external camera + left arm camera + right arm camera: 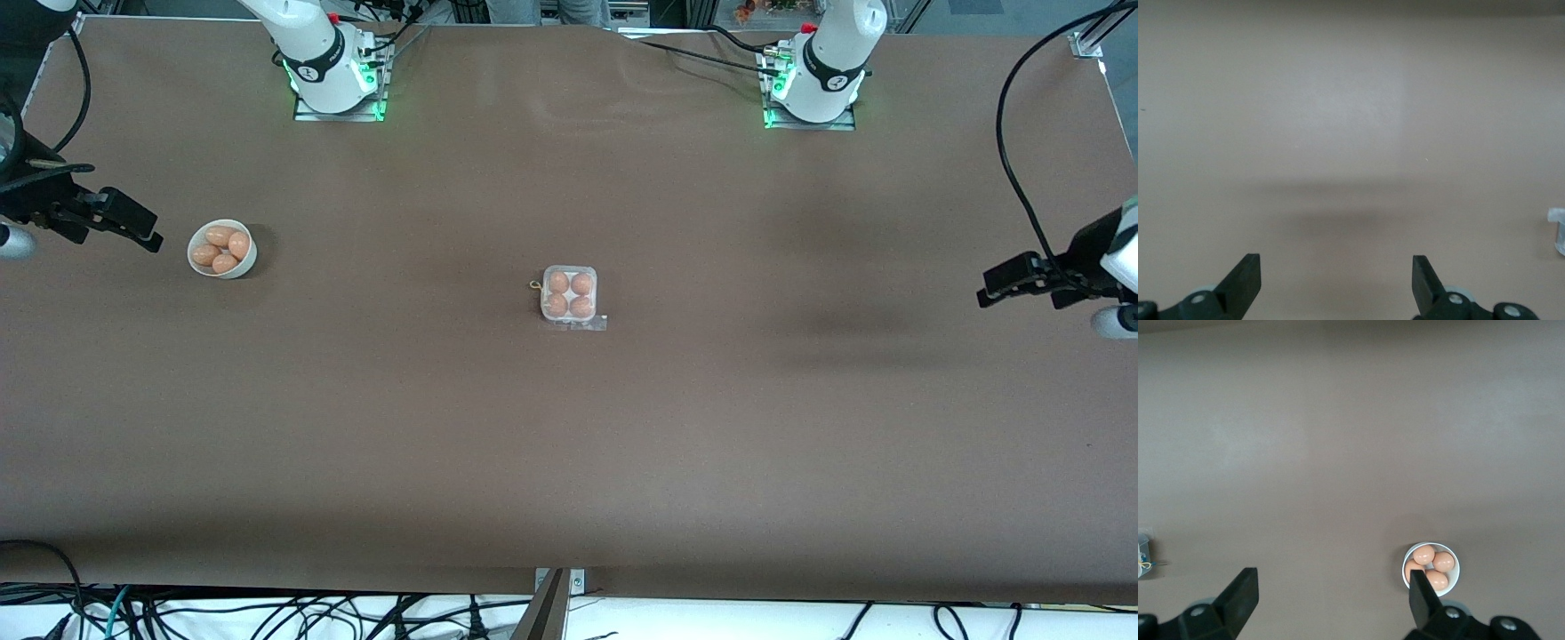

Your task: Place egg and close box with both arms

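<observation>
The box (569, 296) is a small square carton in the middle of the table, with several orange-brown eggs (558, 283) filling its cells. A clear plastic edge sticks out on its side nearer the camera; I cannot tell whether the lid is down. No single egg stands out as the task's egg. My right gripper (149, 231) hangs open and empty beside the bowl, at the right arm's end of the table. My left gripper (989, 293) hangs open and empty at the left arm's end, with bare table under it (1337, 267). Slivers of the box (1557, 230) (1143, 557) show in both wrist views.
A round white bowl (222, 250) holding several more brown eggs stands toward the right arm's end; in the right wrist view the bowl (1431, 568) sits partly under one fingertip (1421, 593). Both arm bases (336, 71) (813, 76) stand along the table's edge farthest from the camera. Cables lie along the near edge.
</observation>
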`<state>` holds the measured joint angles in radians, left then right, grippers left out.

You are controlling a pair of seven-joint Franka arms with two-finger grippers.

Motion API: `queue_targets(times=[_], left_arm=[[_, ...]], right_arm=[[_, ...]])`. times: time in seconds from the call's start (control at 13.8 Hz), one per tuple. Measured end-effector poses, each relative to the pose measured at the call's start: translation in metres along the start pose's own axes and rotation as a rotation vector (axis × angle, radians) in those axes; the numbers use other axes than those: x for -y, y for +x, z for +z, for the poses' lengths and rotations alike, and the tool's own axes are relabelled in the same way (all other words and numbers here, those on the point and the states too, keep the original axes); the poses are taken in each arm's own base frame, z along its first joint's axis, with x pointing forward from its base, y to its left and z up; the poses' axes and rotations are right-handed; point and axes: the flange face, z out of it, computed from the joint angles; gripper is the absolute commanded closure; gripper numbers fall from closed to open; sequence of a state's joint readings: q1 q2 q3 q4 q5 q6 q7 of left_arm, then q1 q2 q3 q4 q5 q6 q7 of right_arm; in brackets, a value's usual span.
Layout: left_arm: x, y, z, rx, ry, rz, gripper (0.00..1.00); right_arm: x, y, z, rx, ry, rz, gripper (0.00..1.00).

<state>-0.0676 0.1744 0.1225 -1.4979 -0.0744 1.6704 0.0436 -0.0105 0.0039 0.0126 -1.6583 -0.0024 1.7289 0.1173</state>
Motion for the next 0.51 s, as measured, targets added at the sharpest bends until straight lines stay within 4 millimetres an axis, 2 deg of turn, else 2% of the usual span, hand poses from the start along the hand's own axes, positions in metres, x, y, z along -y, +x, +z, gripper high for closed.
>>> queue_targets(times=[0.22, 0.51], left_arm=[[-0.012, -0.015, -0.005, 0.006, -0.006, 0.021, 0.00], [-0.013, -0.027, -0.016, 0.023, -0.011, 0.025, 0.00]], right_arm=[[0.000, 0.000, 0.000, 0.001, 0.000, 0.000, 0.00], [0.000, 0.000, 0.000, 0.001, 0.000, 0.000, 0.00]])
